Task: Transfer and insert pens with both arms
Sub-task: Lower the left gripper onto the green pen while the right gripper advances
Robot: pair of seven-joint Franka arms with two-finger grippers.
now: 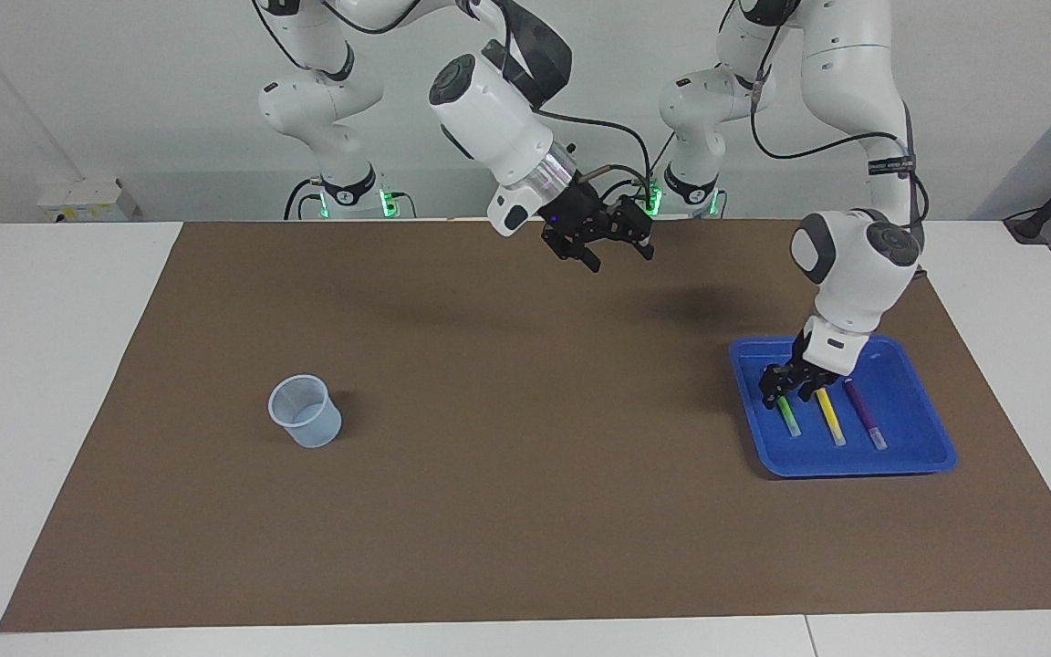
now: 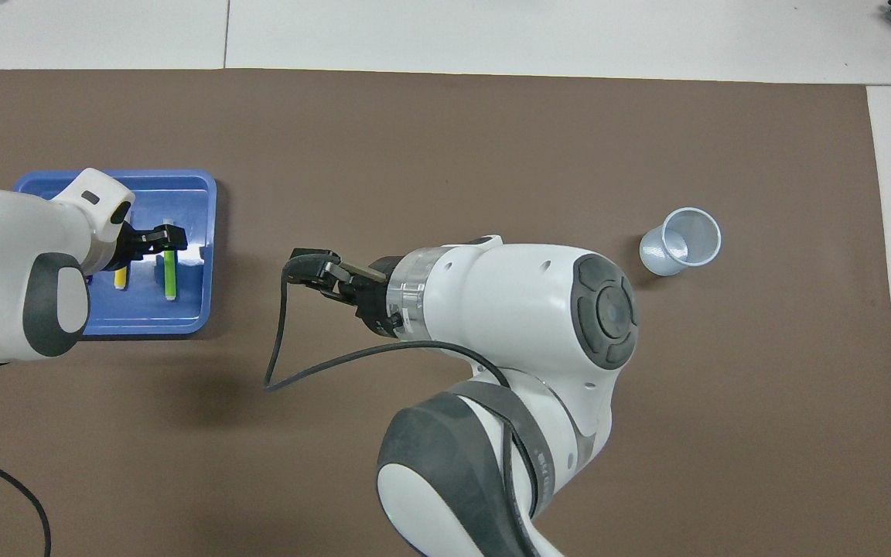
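Facing view: left gripper (image 1: pixel 783 391) lowered into blue tray (image 1: pixel 918 461), jaws apart astride green pen (image 1: pixel 789 419) upper end; contact not discernible. Yellow pen (image 1: pixel 827 415), purple pen (image 1: pixel 865 417) laid alongside. Right gripper (image 1: pixel 615 249) held over mat, jaws apart.

White table (image 1: pixel 60 383) carried a brown mat (image 1: pixel 507 511). Plain white wall (image 1: pixel 124 82) stood at the robots' end; white box (image 1: pixel 88 199) sat at its base.
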